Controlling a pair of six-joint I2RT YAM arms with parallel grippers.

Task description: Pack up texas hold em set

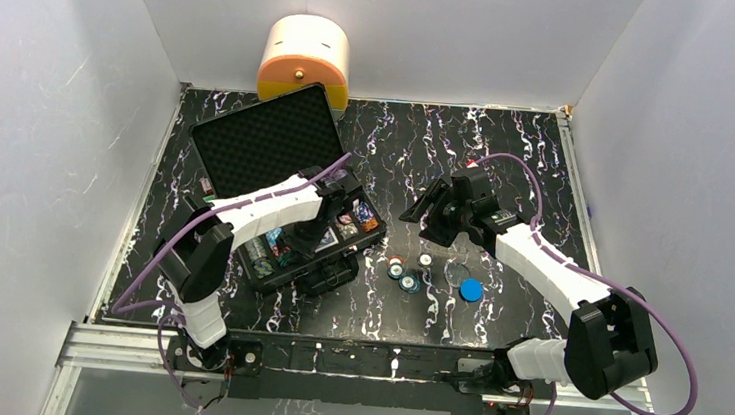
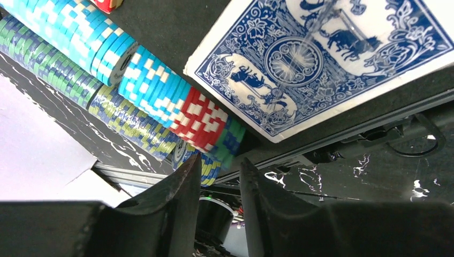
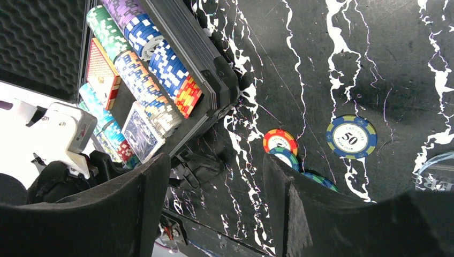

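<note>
Open on the left of the marbled worktop (image 1: pixel 508 160), a black briefcase (image 1: pixel 289 275), foam-lined lid (image 1: pixel 264 143) tipped back toward the far wall, just in front of a cream-and-orange container (image 1: pixel 305 60). Inside the base, rows of poker chips (image 2: pixel 155 91) standing on edge in blue, green, red and purple, with a blue card deck (image 2: pixel 321 59) beside them and a red card deck (image 3: pixel 101 72) farther along. Low over the near end of the case, the left tool (image 2: pixel 219 166), jaws parted only a crack, nothing between them. Above the bare worktop to the right of the case, the right tool (image 3: pixel 214 160), jaws spread wide, gripping nothing. Below it, outside the case, a few loose chips (image 1: pixel 408 271): a blue chip (image 3: pixel 351 137) marked 50, apart from an orange-rimmed chip (image 3: pixel 280 141) touching a green-edged chip (image 3: pixel 286 158). Flat on the worktop just right of that cluster, a blue disc (image 1: pixel 471 290), not touching it.
</note>
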